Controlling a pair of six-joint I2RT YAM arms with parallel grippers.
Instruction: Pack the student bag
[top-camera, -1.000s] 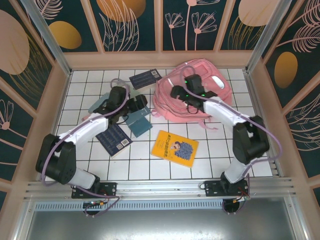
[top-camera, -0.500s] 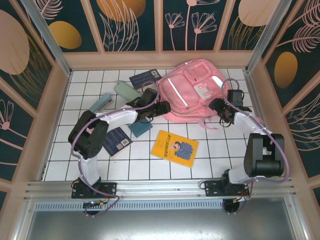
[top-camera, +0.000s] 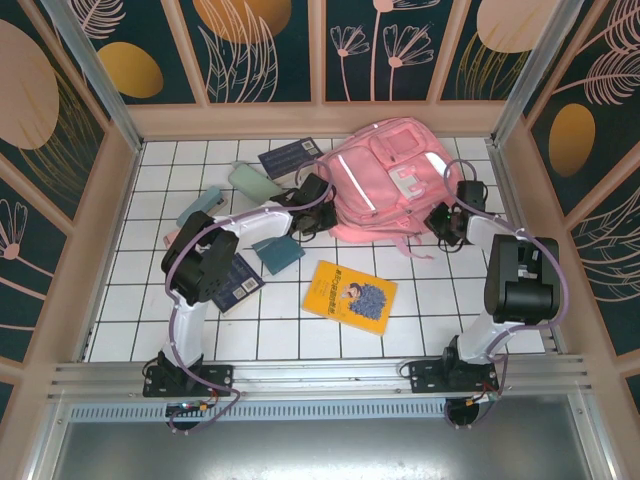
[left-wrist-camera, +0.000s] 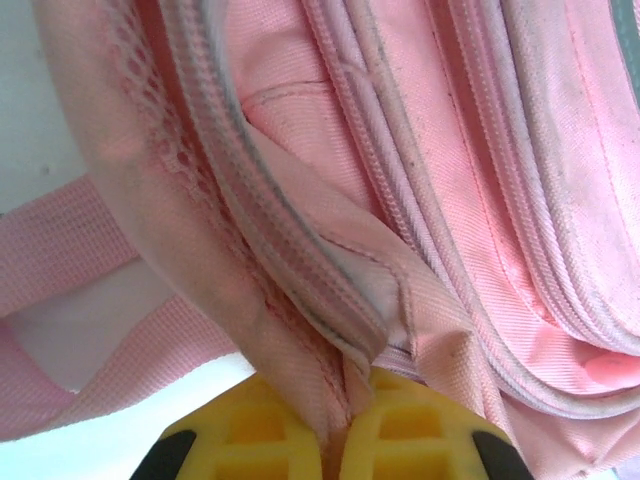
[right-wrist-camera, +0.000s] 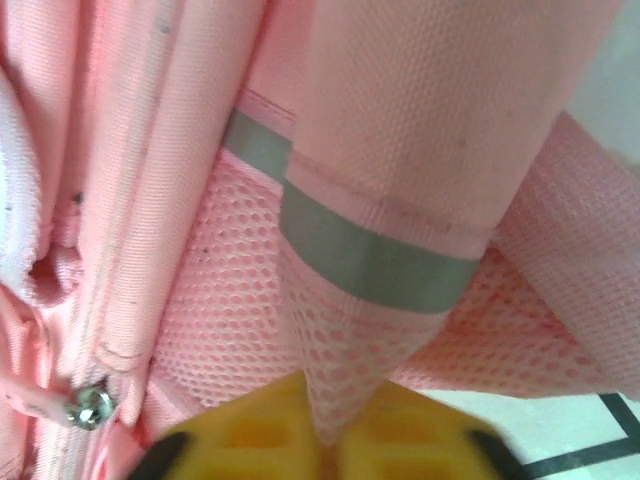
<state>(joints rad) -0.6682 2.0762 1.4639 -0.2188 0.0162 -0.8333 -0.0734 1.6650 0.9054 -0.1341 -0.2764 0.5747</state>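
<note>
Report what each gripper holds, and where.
Both hold the student bag: left gripper pinches a fabric fold by the zipper, right gripper pinches the mesh.

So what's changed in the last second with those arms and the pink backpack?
Both arms swung to the large pink fabric backpack: the left gripper went from the teal book to its left edge, the right gripper came off its top to its right edge. Both closed, pinching fabric. The yellow paperback book stayed put.

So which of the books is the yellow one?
The yellow book lies between the student bag and the arms' bases, a blue picture on its cover. The other books are dark blue or teal.
</note>
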